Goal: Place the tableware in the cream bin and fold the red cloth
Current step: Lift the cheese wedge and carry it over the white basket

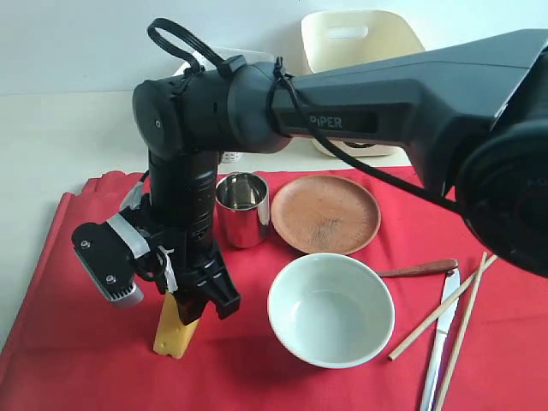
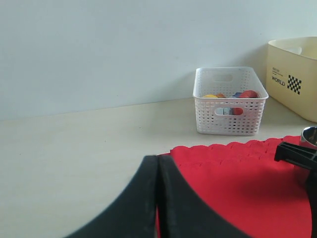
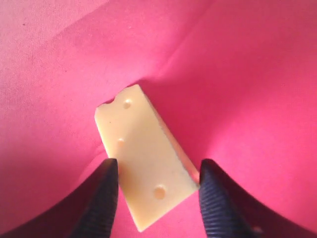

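Cheese [image 3: 138,148] sits between the open right fingers [image 3: 158,164], left pincer [image 2: 158,162] closed, while colourful food [image 2: 230,95] lies in the white basket [image 2: 228,123].

Behind the white perforated basket [image 2: 229,101], plain pale wall [image 2: 99,49]. Beneath and beside the basket, smooth cream tabletop [image 2: 74,148], meeting that wall in a straight line. Soft, even light.

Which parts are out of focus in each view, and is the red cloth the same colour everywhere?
Exterior view: the arm link near the lens is soft; the cloth is red. Left wrist view: the left fingers are a dark blur, the white basket is sharp. Right wrist view: the cloth looks pink, the cheese is sharp, the right fingers soft.
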`<state>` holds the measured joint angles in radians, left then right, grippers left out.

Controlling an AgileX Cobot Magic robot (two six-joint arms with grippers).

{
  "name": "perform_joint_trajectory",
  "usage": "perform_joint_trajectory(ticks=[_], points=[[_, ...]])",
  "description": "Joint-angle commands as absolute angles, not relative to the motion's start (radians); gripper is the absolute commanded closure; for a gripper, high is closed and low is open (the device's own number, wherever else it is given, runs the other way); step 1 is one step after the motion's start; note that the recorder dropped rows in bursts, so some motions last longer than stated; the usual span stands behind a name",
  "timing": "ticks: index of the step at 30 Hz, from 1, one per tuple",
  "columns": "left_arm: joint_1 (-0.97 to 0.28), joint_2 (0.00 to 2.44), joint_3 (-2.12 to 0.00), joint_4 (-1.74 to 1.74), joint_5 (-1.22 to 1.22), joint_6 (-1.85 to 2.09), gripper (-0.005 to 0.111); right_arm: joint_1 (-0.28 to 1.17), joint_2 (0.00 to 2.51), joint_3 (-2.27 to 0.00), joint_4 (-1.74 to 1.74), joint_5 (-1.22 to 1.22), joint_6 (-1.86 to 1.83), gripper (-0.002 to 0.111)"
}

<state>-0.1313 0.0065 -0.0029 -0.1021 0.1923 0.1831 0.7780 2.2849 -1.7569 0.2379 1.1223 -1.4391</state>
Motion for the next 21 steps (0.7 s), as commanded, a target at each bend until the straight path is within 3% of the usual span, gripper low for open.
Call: perform_joint_trajectory(ticks=[1,5,21], points=[[-0.127,0.000,0.000,-0.103,0.191,0.181,0.106,0.779,2.308,-1.751,0.230,1.111,-1.390,0.096],[-0.127,0.000,0.000,-0.103,0.191,0.179,0.106,0.779,2.308,-1.751,0.230,1.089,-1.320,0.108],[-0.127,0.000,0.000,-0.103,0.191,0.181,0.106,0.779,2.223,-1.751,0.230,0.903,-0.960,0.108]])
